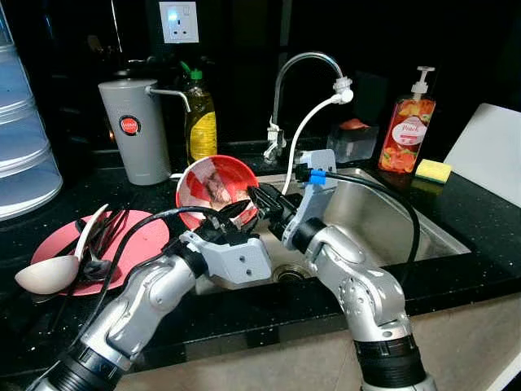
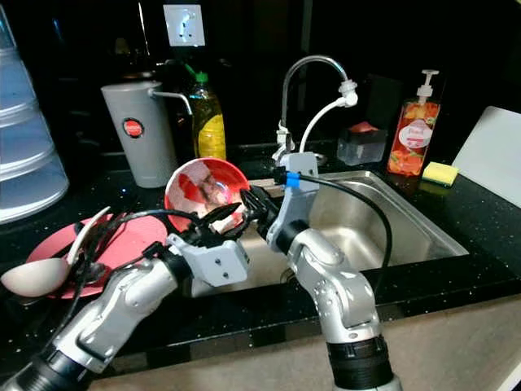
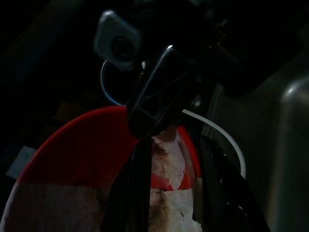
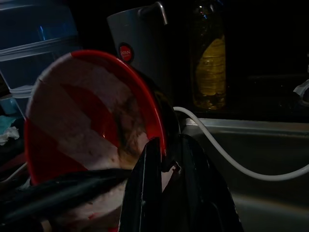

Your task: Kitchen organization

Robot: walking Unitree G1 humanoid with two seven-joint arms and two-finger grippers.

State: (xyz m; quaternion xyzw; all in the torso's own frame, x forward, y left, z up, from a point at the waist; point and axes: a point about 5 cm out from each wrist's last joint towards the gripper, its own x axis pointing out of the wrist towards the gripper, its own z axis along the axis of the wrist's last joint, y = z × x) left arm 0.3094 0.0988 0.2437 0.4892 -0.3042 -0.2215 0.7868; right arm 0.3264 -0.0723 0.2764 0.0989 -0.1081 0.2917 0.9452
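Over the far left corner of the sink [image 1: 423, 236], a soiled red-and-white bowl [image 1: 216, 186] is held tilted on edge. Its lower rim is pinched by the left tool [image 1: 232, 213] and its right rim by the right tool [image 1: 259, 198]. A pink plate [image 1: 134, 244] with utensils lies on the desk [image 1: 480, 204] at left; a grey jug [image 1: 134, 130] stands behind.

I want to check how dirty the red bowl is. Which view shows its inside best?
The right wrist view: the red bowl is close, tilted open, showing white patches and dark smears. The eye views show it smaller, held over the sink edge by both grippers. The left wrist view is dark and partly blocked by fingers.
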